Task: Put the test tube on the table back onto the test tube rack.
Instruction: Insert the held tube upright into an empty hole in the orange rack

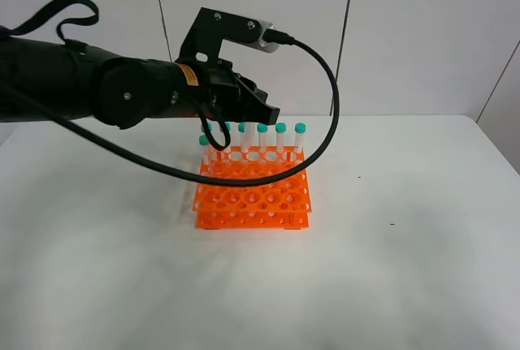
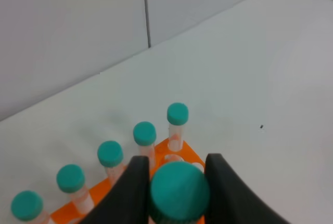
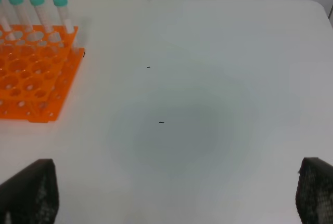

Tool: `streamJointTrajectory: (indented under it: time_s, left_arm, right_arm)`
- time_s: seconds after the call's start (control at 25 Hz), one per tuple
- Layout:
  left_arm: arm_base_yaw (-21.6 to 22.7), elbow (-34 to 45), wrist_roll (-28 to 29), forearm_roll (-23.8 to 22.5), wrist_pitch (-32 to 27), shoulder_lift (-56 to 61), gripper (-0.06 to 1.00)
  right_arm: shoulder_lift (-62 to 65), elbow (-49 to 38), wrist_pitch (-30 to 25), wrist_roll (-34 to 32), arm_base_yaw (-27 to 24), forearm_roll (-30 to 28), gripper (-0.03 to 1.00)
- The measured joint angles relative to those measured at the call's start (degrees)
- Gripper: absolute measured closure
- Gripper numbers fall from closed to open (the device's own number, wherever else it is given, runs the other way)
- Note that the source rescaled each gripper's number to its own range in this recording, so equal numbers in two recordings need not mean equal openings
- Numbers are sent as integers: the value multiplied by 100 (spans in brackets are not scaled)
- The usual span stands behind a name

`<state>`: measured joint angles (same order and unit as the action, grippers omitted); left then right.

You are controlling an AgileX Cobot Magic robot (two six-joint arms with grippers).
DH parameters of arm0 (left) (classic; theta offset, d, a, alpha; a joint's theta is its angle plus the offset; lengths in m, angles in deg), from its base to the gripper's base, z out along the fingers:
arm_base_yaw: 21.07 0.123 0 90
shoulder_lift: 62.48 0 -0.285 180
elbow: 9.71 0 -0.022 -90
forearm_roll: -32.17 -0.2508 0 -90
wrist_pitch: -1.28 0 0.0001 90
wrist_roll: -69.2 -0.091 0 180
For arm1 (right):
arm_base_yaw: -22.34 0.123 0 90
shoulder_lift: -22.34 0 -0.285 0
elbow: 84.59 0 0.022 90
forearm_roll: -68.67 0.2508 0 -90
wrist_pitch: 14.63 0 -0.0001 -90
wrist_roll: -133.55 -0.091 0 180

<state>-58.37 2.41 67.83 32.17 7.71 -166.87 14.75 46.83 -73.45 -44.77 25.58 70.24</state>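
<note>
My left gripper is shut on a test tube whose teal cap sits between the two dark fingers. In the exterior view the left gripper hovers just over the back row of the orange test tube rack, and the held tube's cap is hidden by it. Several teal-capped tubes stand upright along the rack's back row; they also show in the left wrist view. My right gripper is open and empty over the bare white table, to the right of the rack.
A black cable loops from the left wrist down past the rack's back right. The white table spreads around the rack. A panelled wall stands behind the table. A few small dark specks lie on the tabletop.
</note>
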Motion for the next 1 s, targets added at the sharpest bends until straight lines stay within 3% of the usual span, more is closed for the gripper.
streamJointTrajectory:
  time_s: [0.28,0.48,1.0]
  left_arm:
    - [412,-395,733,0,-281,-421,93]
    - [734,-407,785,0,-256,-611,93]
    - [813,-407,627,0,151,-1017,93]
  right_arm:
    - [0,0,0,0,0,0,-3]
    - [0,0,0,0,0,0,-3]
    - [0,0,0,0,0,0,-3]
